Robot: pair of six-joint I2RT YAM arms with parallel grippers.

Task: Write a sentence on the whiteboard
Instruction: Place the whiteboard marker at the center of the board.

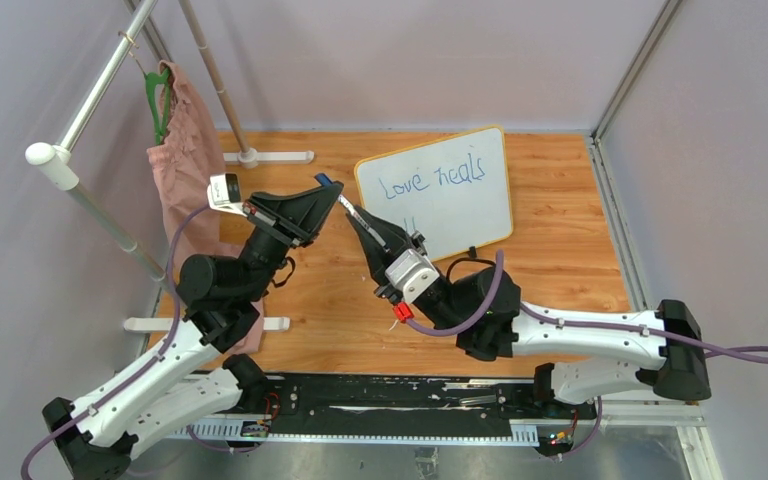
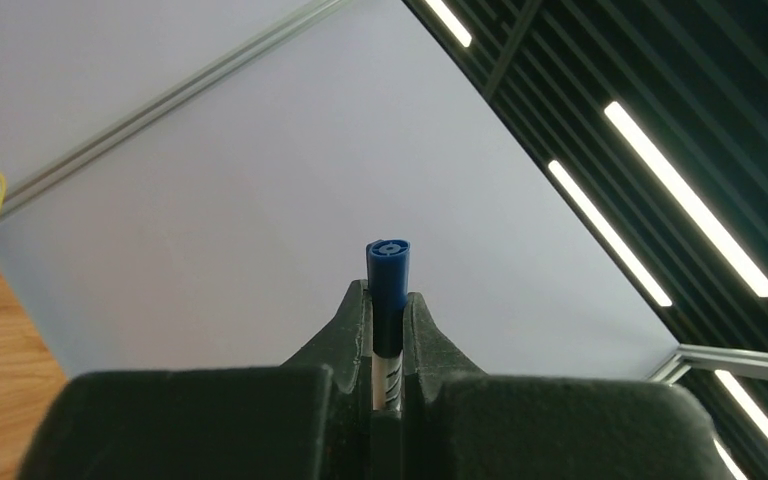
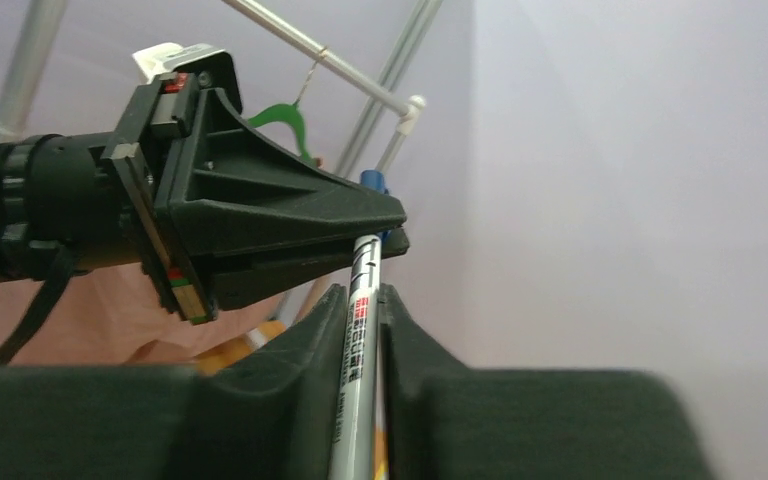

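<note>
Whiteboard [image 1: 480, 215] on wooden table [image 1: 560, 290], lilac walls [image 1: 410, 60].

Whiteboard [image 1: 460, 215] sat on far part of wooden table [image 1: 570, 280], askew to table's edges; glossy white, yellow-orange rim, rounded corners; sentence [image 1: 432, 178] in thin blue marker: "Love heals" across top; faint strokes below.

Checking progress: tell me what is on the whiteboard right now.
On the whiteboard, blue writing reads "Love heals" on one line, with a few strokes starting a second line below. The right gripper covers the board's lower left corner, so anything written there cannot be seen.
</note>
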